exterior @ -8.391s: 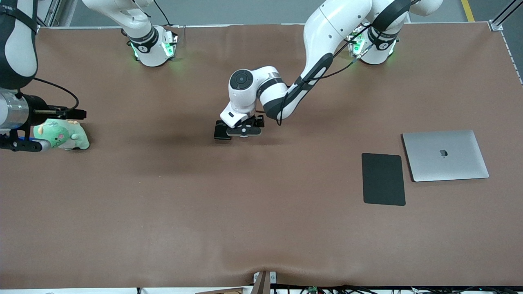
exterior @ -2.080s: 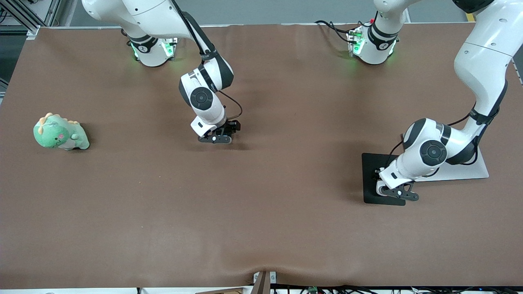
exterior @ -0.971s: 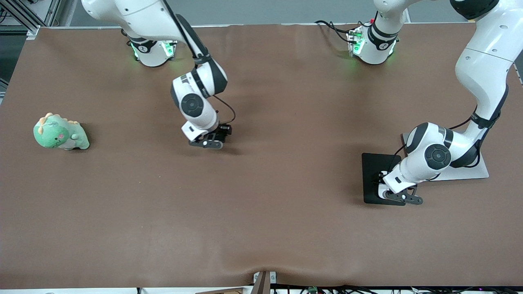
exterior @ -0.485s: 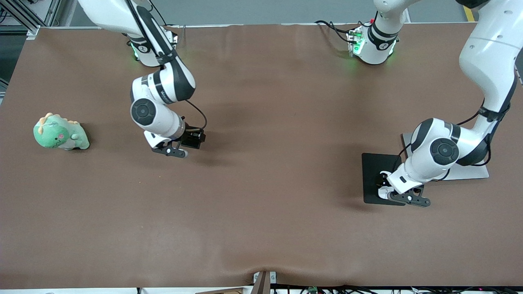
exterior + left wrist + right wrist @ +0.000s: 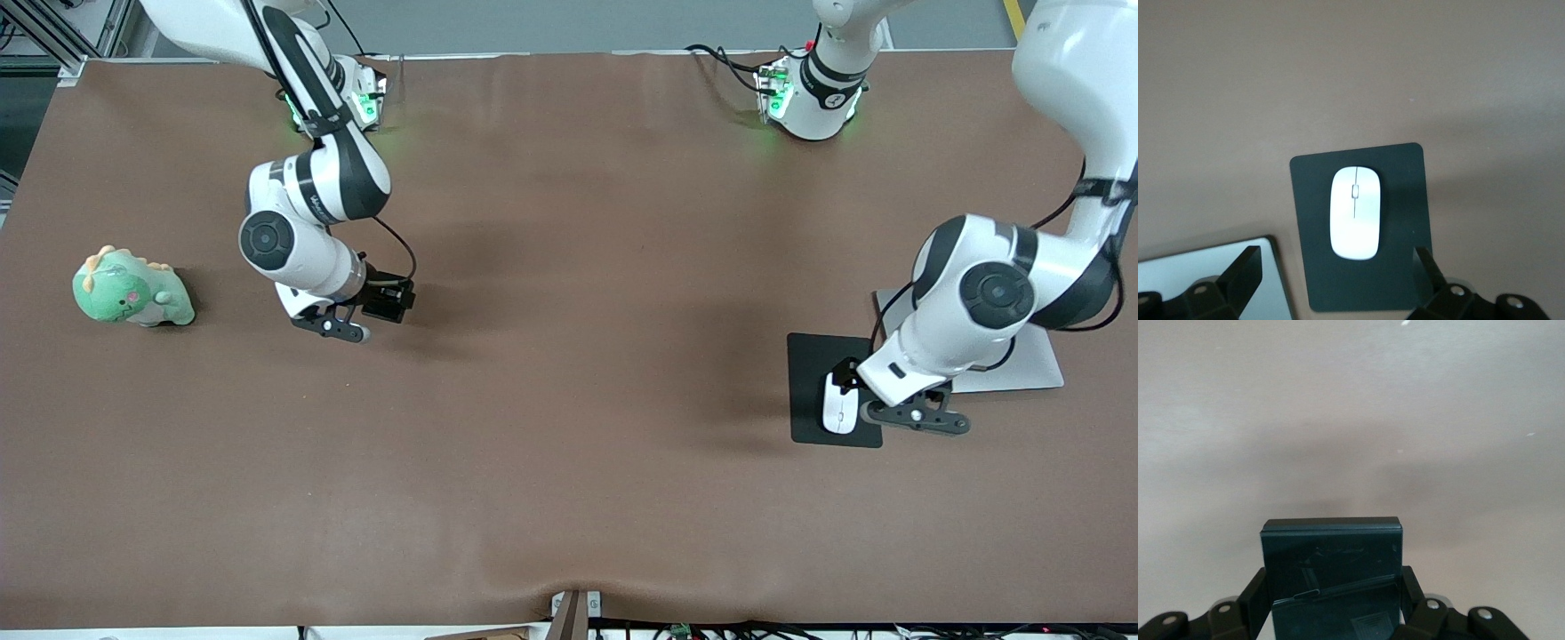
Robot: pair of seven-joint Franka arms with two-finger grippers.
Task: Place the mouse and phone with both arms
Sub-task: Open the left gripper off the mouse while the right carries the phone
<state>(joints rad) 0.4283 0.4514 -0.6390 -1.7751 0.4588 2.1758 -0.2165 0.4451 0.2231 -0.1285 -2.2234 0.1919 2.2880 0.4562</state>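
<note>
The white mouse point(image 5: 839, 409) lies on the black pad point(image 5: 811, 364), on the pad's part nearer the front camera. My left gripper point(image 5: 916, 418) hangs open and empty above the pad's edge, beside the mouse and apart from it. In the left wrist view the mouse point(image 5: 1355, 212) sits alone on the pad point(image 5: 1405, 193), with my left gripper point(image 5: 1336, 267) spread wide. My right gripper point(image 5: 331, 326) is over bare table between the plush toy and the middle. It is shut on the black phone point(image 5: 1331, 563), gripped by its two long edges in my right gripper point(image 5: 1333, 590). The phone shows in the hand in the front view.
A green plush dinosaur point(image 5: 132, 289) sits toward the right arm's end of the table. A closed silver laptop point(image 5: 1049, 373) lies beside the pad, partly under the left arm; it also shows in the left wrist view point(image 5: 1185, 280). A brown cloth covers the table.
My right gripper has carried the phone toward the plush dinosaur. My left gripper has let go of the mouse on the pad, risen and shifted away from it.
</note>
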